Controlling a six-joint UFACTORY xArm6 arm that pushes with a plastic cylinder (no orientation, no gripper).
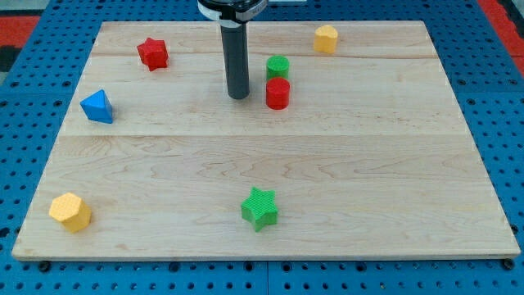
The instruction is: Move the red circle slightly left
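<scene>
The red circle is a short red cylinder standing on the wooden board, right of centre in the upper part of the view. A green cylinder touches it just above. My tip is on the board a short way to the view's left of the red circle, with a small gap between them. The dark rod rises from the tip to the view's top edge.
A red star lies at the upper left, a blue triangle at the left, a yellow hexagon at the lower left, a green star at the bottom centre, and a yellow block at the top right.
</scene>
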